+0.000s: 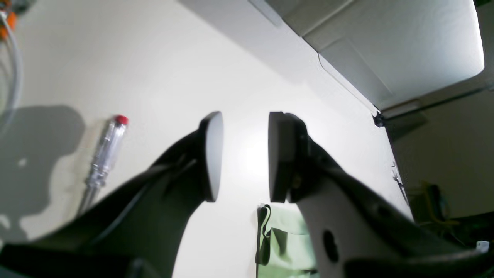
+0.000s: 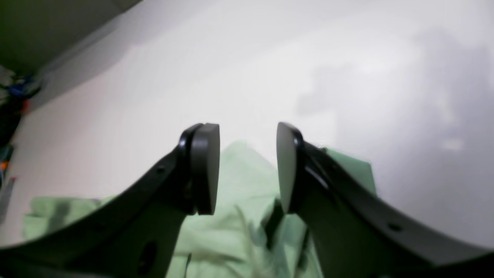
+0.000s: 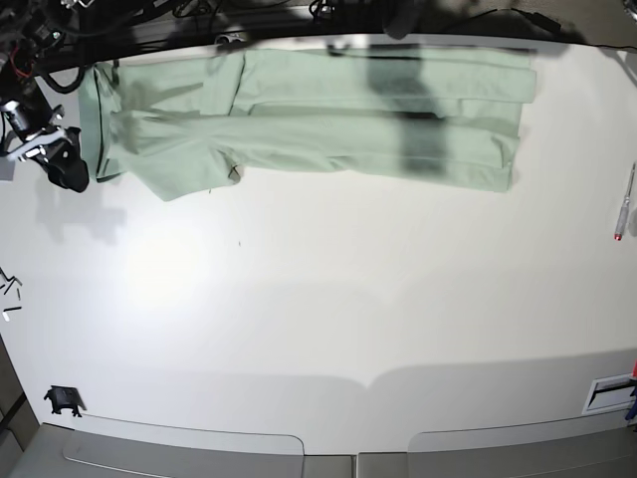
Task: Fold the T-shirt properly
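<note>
Left wrist view: the left gripper hangs above the white counter, its jaws parted with a clear gap and nothing between them. A corner of the mint-green T-shirt lies on the counter just below the right-hand finger. A screwdriver with a clear handle and red cap lies well off to the left.

Right wrist view: the right gripper also has its jaws apart and empty. The T-shirt lies rumpled on the counter beneath and behind them; the cloth is blurred.

Base view: the T-shirt lies folded into a long band along the far edge of the counter, dark-trimmed collar at the left end. The right gripper hovers just beside that end. The screwdriver rests near the right edge, well apart from the shirt.
</note>
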